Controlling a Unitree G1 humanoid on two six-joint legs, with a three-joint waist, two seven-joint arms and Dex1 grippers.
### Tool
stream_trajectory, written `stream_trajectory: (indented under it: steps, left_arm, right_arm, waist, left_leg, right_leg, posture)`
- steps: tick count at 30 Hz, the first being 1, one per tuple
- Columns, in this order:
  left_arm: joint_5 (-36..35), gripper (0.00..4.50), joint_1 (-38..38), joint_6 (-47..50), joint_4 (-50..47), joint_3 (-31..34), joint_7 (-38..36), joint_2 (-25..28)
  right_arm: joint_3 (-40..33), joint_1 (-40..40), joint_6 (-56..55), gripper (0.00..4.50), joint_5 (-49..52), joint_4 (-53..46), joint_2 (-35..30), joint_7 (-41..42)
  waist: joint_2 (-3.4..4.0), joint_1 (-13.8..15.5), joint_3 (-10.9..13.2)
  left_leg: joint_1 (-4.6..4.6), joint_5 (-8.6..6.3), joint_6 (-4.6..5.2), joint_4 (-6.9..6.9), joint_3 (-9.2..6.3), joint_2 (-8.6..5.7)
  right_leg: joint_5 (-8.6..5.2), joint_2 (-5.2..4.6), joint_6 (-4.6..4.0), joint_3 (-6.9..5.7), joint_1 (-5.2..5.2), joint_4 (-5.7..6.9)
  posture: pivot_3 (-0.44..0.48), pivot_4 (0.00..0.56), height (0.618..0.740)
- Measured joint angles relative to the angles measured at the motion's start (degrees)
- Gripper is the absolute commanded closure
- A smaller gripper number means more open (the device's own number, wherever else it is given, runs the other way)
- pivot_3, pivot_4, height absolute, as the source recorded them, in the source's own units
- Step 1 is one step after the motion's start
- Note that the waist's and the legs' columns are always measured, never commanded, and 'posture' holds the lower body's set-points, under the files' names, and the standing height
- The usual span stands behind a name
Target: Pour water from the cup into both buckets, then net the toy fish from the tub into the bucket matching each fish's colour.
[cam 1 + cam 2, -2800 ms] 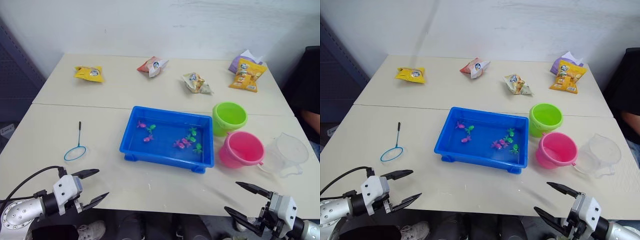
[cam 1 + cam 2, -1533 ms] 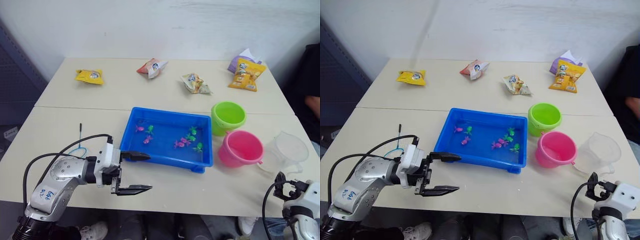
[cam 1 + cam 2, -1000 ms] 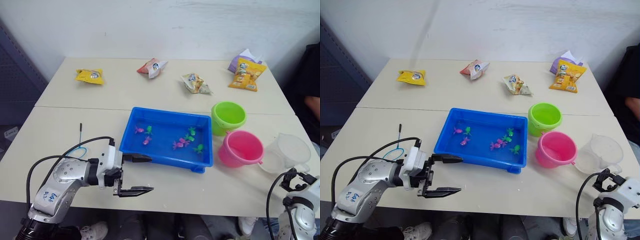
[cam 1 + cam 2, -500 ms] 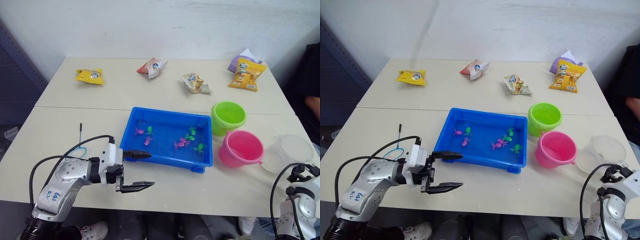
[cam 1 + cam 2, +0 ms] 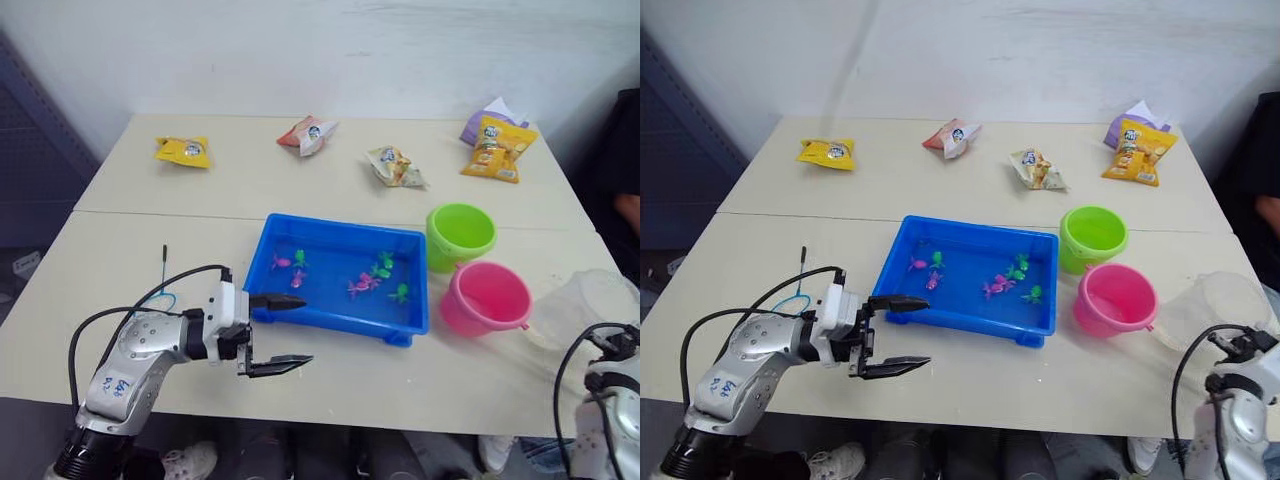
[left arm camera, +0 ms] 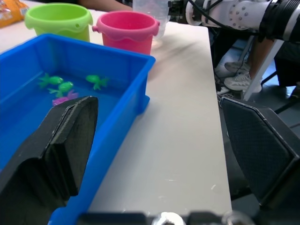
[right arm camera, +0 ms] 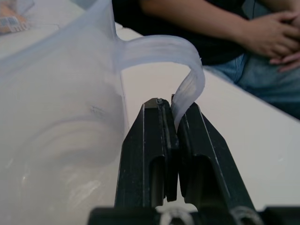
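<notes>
Gripping cup (image 7: 56,108) handle, right claw (image 7: 171,110), net (image 5: 163,290) arm-hidden

Left tool (image 5: 288,333) spread wide; right tool (image 7: 174,117) clamped, fingers together

Bright, even indoor light from above. Soft, faint shadows under the tub (image 5: 338,279) and beside the buckets (image 5: 472,270). Mild glare on the pale table (image 5: 300,190) beyond the tub. Motion blur on the cup (image 5: 1210,305), right of the tub. Close up, the left gripper's fingers (image 6: 56,145) out of focus.
</notes>
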Motion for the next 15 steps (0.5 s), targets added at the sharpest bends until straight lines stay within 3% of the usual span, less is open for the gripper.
stream_trajectory:
  steps: [8, 15]
  left_arm:
    - [-1.04, 0.0, -5.89, 1.62, 2.04, -0.95, -1.62, -1.68]
    - [-0.62, 0.0, -6.35, 1.43, 5.08, -4.0, -2.36, -4.59]
  right_arm:
    - [0.07, 9.08, -0.83, 4.44, -8.94, -9.04, -9.75, 6.89]
    - [0.06, 11.07, -2.03, 4.44, -15.77, -12.07, -13.97, 11.05]
  waist:
    - [-0.03, -0.08, 0.02]
    - [-0.17, 0.08, 0.1]
  left_leg:
    - [0.03, 0.01, -0.03, 0.0, 0.05, 0.0]
    - [0.04, 0.03, -0.06, 0.0, 0.07, 0.0]
  right_leg:
    - [0.0, 0.06, 0.07, 0.02, 0.01, -0.01]
    - [0.0, 0.08, 0.1, 0.05, 0.01, -0.03]
  posture:
    - [0.0, 0.15, 0.738]
    - [0.0, 0.15, 0.738]
